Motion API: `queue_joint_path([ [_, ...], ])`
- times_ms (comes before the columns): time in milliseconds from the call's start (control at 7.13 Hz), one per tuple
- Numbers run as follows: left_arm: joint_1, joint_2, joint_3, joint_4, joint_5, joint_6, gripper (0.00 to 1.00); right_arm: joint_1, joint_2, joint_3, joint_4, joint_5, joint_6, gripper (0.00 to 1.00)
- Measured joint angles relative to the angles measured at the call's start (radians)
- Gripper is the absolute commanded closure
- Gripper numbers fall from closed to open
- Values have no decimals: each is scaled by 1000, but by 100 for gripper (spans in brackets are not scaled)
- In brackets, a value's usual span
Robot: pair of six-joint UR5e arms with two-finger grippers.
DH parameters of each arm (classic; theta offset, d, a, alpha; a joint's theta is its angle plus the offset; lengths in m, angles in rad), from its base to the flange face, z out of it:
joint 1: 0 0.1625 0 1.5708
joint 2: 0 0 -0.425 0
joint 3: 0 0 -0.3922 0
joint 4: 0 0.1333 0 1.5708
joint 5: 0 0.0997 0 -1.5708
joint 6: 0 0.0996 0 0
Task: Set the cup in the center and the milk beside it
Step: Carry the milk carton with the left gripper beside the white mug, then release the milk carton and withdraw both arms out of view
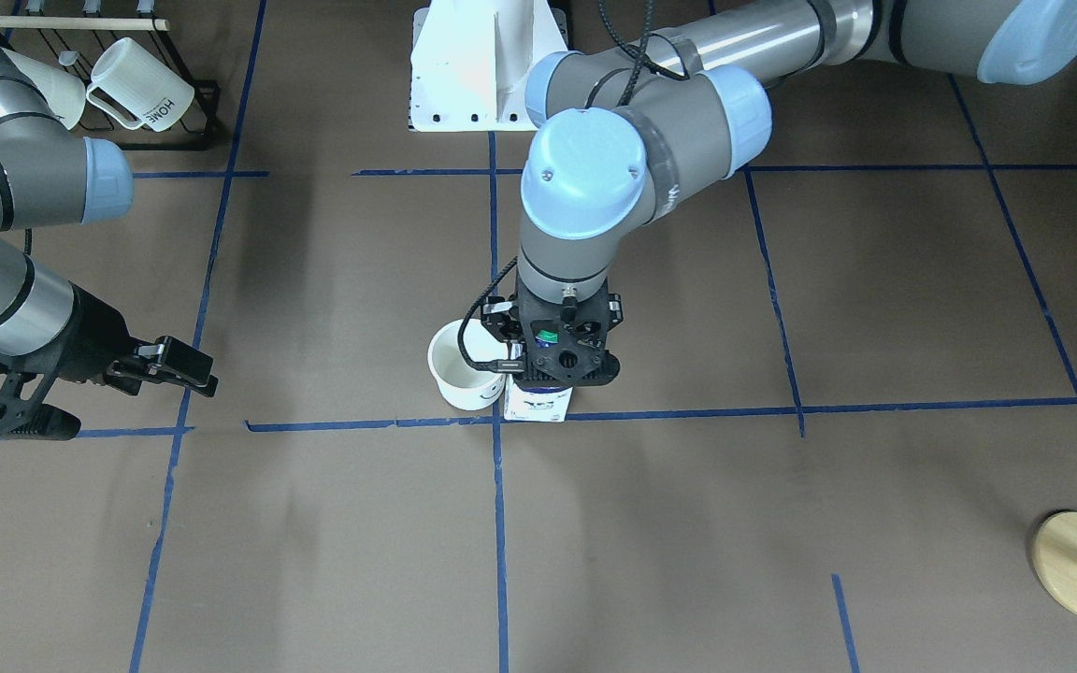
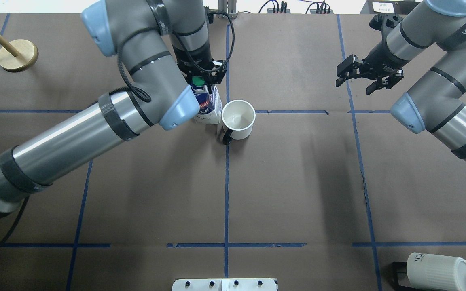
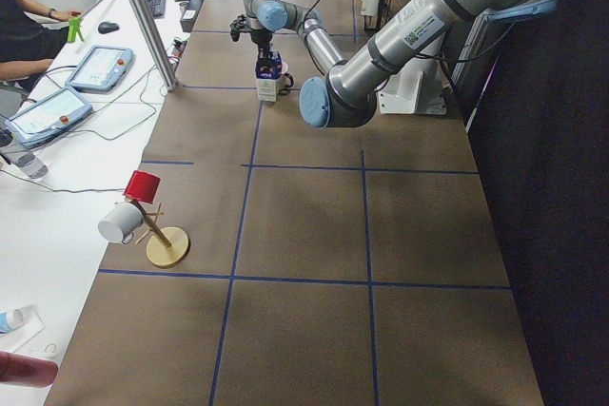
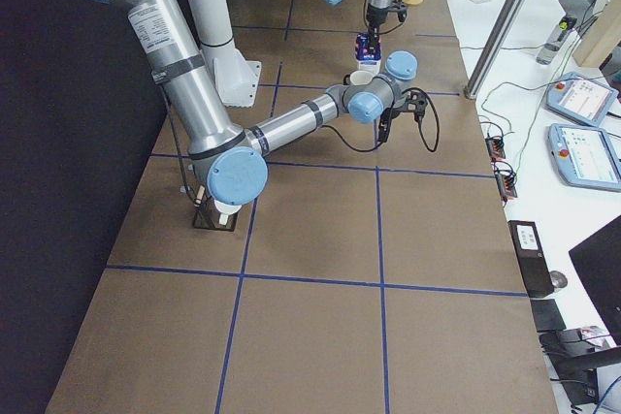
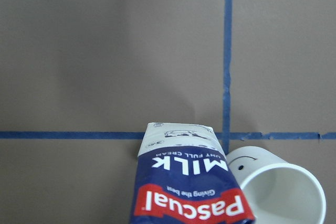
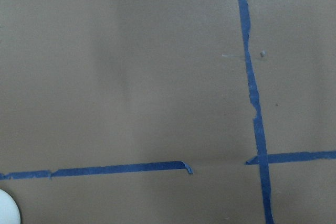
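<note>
The white cup stands upright just right of the blue tape crossing, its black handle toward the robot. Its smiley face shows in the left wrist view. The dark blue and white milk carton stands right beside the cup, on its left, with its base at the tape line. My left gripper is shut on the carton's top, the green cap between the fingers. My right gripper is open and empty, off to the right above the table; it also shows in the front view.
A black rack with ribbed "HOME" mugs stands at the near right corner. A wooden mug stand is at the far left. The white robot base is at the near middle edge.
</note>
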Motion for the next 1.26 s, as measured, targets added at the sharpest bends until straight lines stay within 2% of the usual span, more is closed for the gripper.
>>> queue_joint_path([
  [140, 10, -1, 3, -2, 9, -16, 35, 0, 0, 0, 0, 0, 0, 0],
  [280, 16, -1, 4, -2, 12, -26, 6, 0, 0, 0, 0, 0, 0, 0],
  [421, 19, 0, 4, -2, 17, -29, 0, -1, 1, 0, 0, 0, 0, 0],
  [841, 5, 1, -33, -2, 38, -31, 0, 1, 1, 1, 0, -2, -2, 0],
  [981, -30, 19, -101, 1, 38, -30, 0, 20, -2, 3, -3, -1, -8, 0],
  [1262, -154, 127, -296, 7, 7, 6, 0, 137, -41, 0, -17, 17, -122, 0],
])
